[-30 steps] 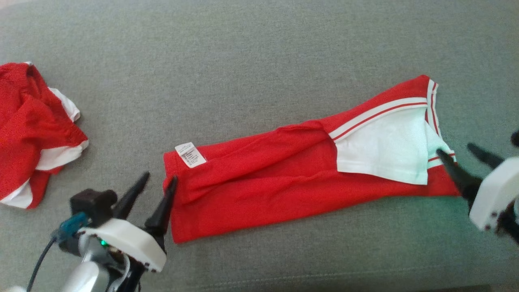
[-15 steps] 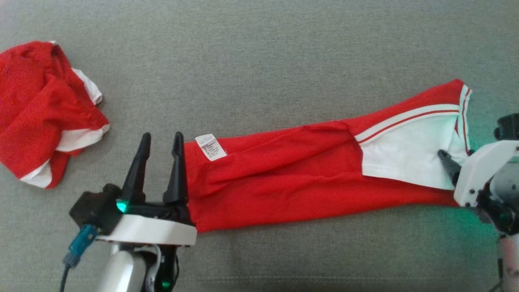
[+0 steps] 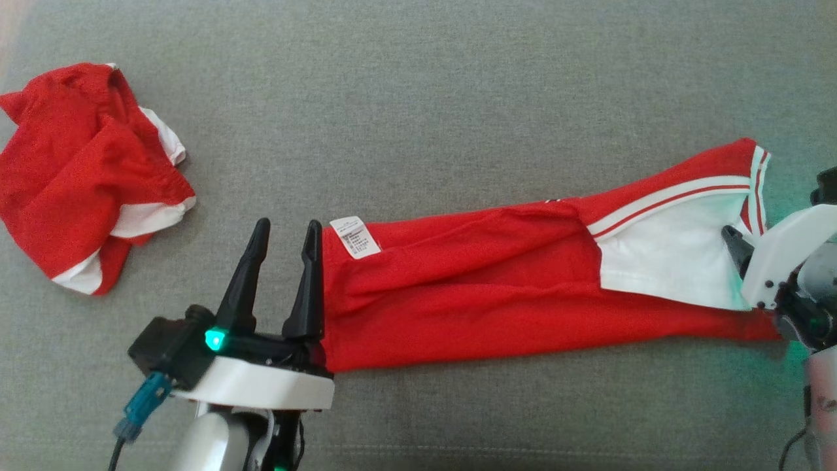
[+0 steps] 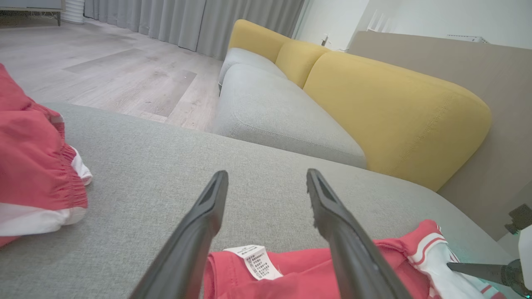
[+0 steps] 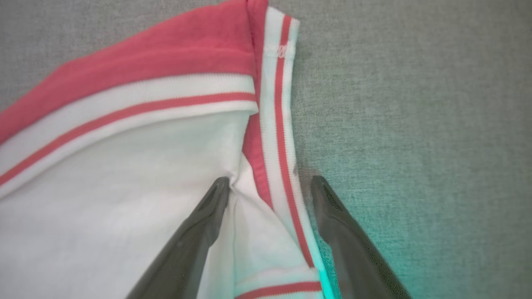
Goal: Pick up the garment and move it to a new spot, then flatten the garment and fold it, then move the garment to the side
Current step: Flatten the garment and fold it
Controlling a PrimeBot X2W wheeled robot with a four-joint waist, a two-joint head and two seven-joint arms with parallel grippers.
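A long red garment (image 3: pixel 458 288) with a white, red-striped end lies stretched across the grey cushion (image 3: pixel 418 98), its white label (image 3: pixel 355 237) near the left end. My left gripper (image 3: pixel 286 226) stands open just left of that end, its right finger along the red edge. In the left wrist view the label (image 4: pixel 253 261) and the red cloth (image 4: pixel 299 270) lie low between the open fingers (image 4: pixel 266 173). My right gripper (image 3: pixel 742 235) is at the white end. In the right wrist view it (image 5: pixel 270 182) is open, astride the striped hem (image 5: pixel 278 137).
A second red and white garment (image 3: pixel 78 170) lies crumpled at the far left of the cushion, also seen at the left in the left wrist view (image 4: pixel 29 166). Beyond are a yellow backrest (image 4: pixel 386 108) and wooden floor (image 4: pixel 104 70).
The head camera has shifted. My left gripper has turned from a slant to pointing straight along the garment's left edge. My right gripper has moved in over the white end.
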